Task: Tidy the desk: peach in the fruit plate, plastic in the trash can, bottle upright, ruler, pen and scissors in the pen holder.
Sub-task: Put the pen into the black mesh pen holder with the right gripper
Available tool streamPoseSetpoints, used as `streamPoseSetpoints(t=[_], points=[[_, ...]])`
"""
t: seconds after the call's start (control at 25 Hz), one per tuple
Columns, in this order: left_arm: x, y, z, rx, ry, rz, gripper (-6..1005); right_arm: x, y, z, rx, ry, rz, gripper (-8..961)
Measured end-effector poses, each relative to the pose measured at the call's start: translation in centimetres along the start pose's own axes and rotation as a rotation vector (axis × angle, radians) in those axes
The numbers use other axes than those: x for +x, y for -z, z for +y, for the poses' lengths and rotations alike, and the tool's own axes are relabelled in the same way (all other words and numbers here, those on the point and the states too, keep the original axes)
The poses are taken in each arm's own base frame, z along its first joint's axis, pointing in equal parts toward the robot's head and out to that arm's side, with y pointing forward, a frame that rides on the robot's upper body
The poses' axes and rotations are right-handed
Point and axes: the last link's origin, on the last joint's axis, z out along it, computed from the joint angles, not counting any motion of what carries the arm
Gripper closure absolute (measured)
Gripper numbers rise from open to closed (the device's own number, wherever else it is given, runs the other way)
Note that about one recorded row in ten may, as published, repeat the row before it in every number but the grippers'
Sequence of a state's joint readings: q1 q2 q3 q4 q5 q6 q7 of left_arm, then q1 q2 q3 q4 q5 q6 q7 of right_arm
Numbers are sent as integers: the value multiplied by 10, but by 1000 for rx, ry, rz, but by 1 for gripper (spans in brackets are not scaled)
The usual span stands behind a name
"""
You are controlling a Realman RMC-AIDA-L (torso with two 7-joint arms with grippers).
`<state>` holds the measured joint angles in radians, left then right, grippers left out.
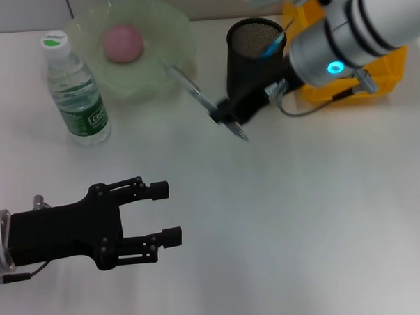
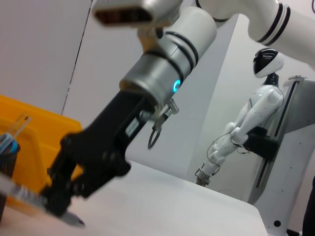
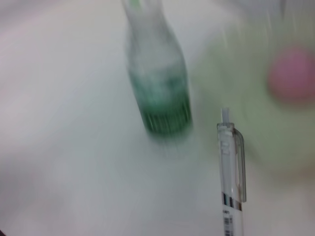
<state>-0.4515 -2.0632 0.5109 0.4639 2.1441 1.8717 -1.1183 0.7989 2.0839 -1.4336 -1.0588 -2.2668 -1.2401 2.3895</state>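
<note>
The clear plastic pen (image 1: 193, 90) is gripped by the right gripper (image 1: 230, 115); lifting over the black mesh pen holder (image 1: 252, 47) is needed next. The left gripper (image 1: 165, 214) is held wide open, idle.

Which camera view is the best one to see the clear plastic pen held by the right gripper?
The right wrist view: the clear plastic pen fills the foreground there, with its clip and push button plain. The head view shows the whole pen thin and slanted in the right gripper, beside the black mesh pen holder. The left wrist view shows only a blurred stretch.

Pale grey wall (image 2: 44, 54), perhaps panelled, behind a white humanoid figure (image 2: 251, 113).
</note>
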Motion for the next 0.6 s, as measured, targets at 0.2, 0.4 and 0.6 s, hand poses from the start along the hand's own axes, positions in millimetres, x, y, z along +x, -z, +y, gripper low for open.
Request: streamPoseSetpoints(t=[0.2,0.4,0.6], points=[[0,1,0,0,1,-1,195,1,26,-9,-66,46,-315,818],[-1,1,0,1,-2,-3,195,13,47,-23,-59,73,-632,817],[-2,1,1,-3,-7,-7,195,30,56,-40,18,54,-864,817]])
